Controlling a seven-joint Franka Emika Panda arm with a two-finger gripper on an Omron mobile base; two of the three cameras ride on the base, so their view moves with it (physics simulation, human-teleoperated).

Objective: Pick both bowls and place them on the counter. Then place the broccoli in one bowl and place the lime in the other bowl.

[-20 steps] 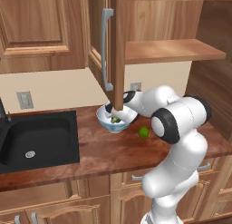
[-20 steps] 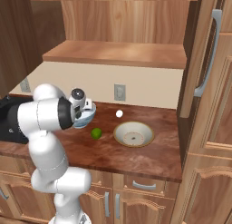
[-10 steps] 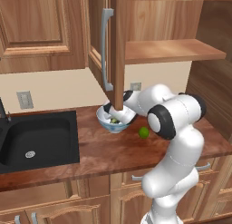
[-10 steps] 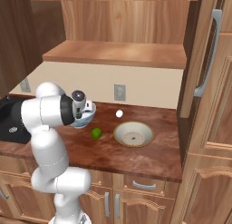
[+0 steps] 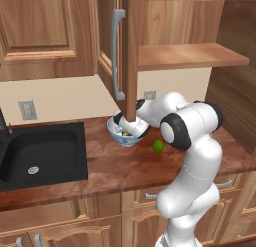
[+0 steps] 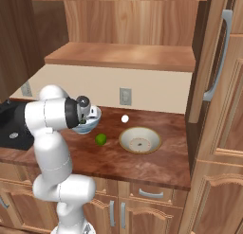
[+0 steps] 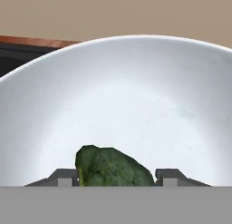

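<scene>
Jaws (image 7: pixel 115 175) down inside the blue-patterned bowl (image 5: pixel 128 133) on the bench (image 5: pixel 115 166), broccoli (image 7: pixel 113 168) between the tips; gripping or just let go, can't tell. Beige bowl (image 6: pixel 139 141) sits empty, lime (image 6: pixel 100 139) beside it on the bench, probably next.

broccoli (image 7: pixel 113 168) base hidden, pincer (image 7: pixel 115 177) grip unclear

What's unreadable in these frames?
- Gripper grip: in the hand view the gripper's own grey body hides the lower part of the fingers flanking the dark green broccoli floret; contact unclear.
- Deep white blue-patterned bowl: in the left base view the open wooden cabinet door and the arm cover its inside.
</scene>
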